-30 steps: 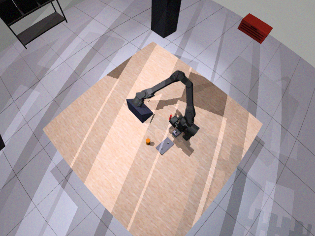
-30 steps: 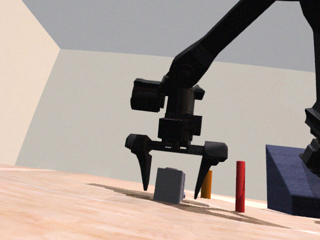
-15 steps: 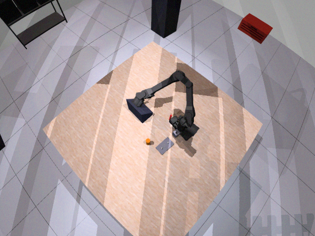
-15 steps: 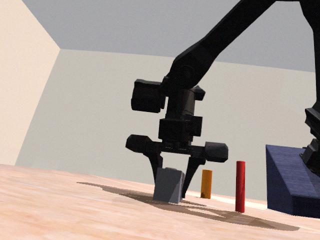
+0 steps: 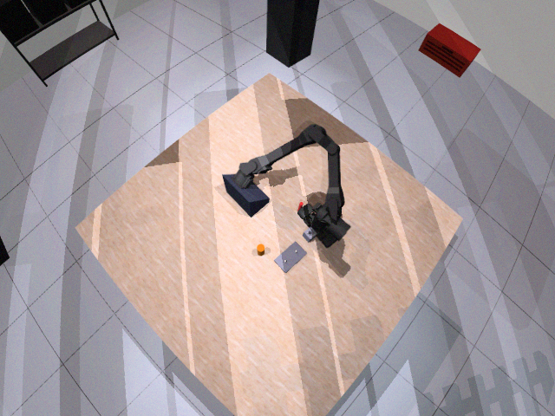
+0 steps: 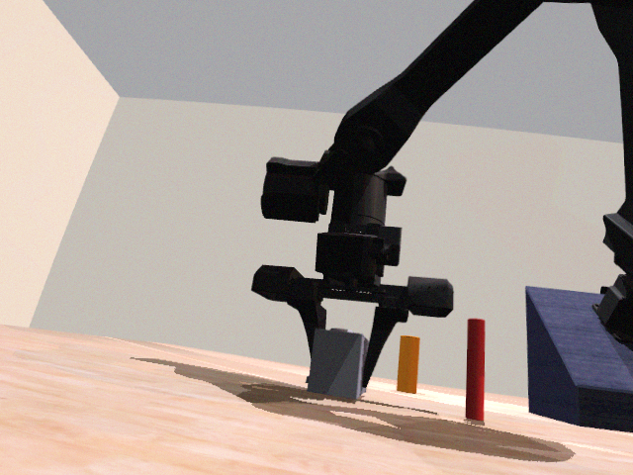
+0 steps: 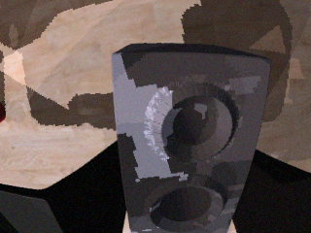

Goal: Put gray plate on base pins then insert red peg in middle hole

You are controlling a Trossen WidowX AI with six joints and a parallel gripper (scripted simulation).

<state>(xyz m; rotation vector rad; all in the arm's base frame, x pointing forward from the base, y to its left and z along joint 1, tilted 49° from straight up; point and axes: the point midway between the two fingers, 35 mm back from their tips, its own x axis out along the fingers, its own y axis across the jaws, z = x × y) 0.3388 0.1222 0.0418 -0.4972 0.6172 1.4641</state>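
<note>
The gray plate point(image 5: 308, 235) point(image 6: 332, 360) point(image 7: 194, 68) is a thick block with round holes; two holes show in the wrist view. It stands on or very close to the table. My gripper point(image 6: 336, 384) points down and is shut on the plate, one finger on each side. The base point(image 5: 293, 259) is a flat gray slab with two small pins, lying on the table beside the plate, with nothing on its pins. The red peg point(image 5: 300, 204) point(image 6: 475, 368) stands upright on the table on the plate's other side; only its edge shows in the wrist view.
An orange cylinder point(image 5: 260, 250) point(image 6: 408, 363) stands on the table near the base. The arm is mounted at a dark blue wedge block point(image 5: 255, 198) point(image 6: 557, 347). A shelf, a black column and a red box stand on the floor beyond the table.
</note>
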